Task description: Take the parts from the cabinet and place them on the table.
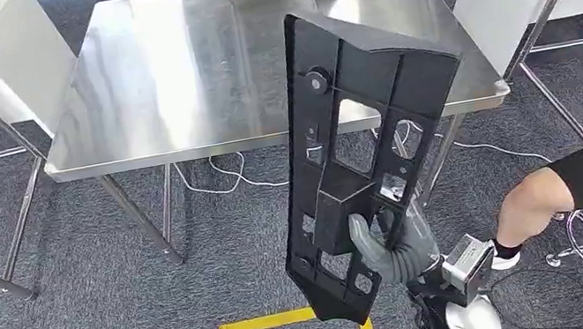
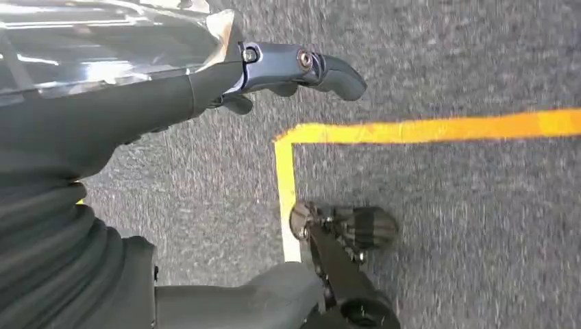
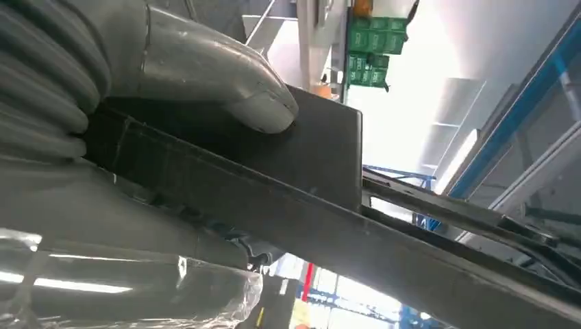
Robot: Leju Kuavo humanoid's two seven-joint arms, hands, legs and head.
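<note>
Black plastic, long and ribbed: the part stands almost upright in the right hand, which grips it near its lower end, thumb pressed on its flat face. The left hand hangs over the carpet, holding nothing, fingers loosely apart. Beyond the right hand is the steel surface, and the part is still short of its near edge. This looks like the carrying step; next the part must go forward and be laid flat.
</note>
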